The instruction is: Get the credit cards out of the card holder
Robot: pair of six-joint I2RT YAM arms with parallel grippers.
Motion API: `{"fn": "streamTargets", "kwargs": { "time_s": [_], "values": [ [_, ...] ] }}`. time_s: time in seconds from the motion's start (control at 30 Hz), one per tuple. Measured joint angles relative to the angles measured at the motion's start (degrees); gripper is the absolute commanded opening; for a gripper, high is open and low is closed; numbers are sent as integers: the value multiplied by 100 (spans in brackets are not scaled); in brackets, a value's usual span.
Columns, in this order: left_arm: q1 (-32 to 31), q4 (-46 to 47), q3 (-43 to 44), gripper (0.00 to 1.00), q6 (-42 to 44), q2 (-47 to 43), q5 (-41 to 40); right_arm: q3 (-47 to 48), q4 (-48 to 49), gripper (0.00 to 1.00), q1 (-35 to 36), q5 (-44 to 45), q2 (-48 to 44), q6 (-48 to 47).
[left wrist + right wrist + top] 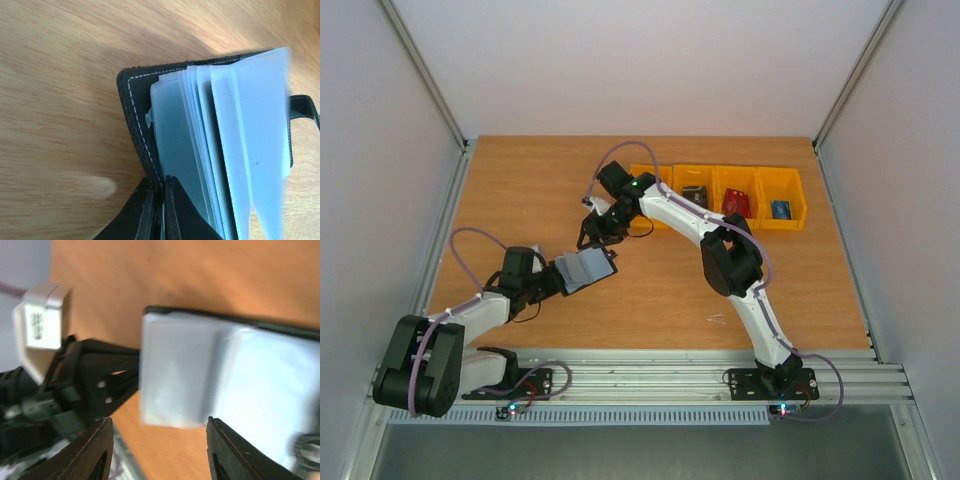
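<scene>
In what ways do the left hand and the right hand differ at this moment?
The left hand is shut, pinching the black cover of the card holder; the right hand is open and grips nothing. The left hand sits at the holder's edge; the right hand hovers near its clear sleeves. Both have black fingers and face the same holder.

The table (520,180) is an orange-brown wood-grain board, with a ribbed metal rail (650,365) running along its lower edge. A row of yellow plastic bins (785,224) stands on it at the upper right of the overhead view, set side by side. Left of centre the black card holder (585,268) lies open on the wood, its frosted sleeves fanned upward. A tiny pale scrap (717,320) lies right of centre, near the rail.
</scene>
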Motion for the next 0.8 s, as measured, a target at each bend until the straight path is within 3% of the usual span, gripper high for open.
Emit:
{"fn": "streamTargets", "kwargs": {
  "time_s": [0.2,0.53,0.63,0.8],
  "values": [
    [0,22,-7,7,2,2,13,544,-603,65,81,1342,74,-164],
    [0,90,-39,7,0,2,22,1410,-1032,71,603,2103,1008,-216],
    [0,118,-48,7,0,2,33,1934,-1255,68,774,2529,1344,-223],
    [0,199,-83,12,-2,0,33,2280,-1473,48,992,3198,1556,-177]
  ]
}}
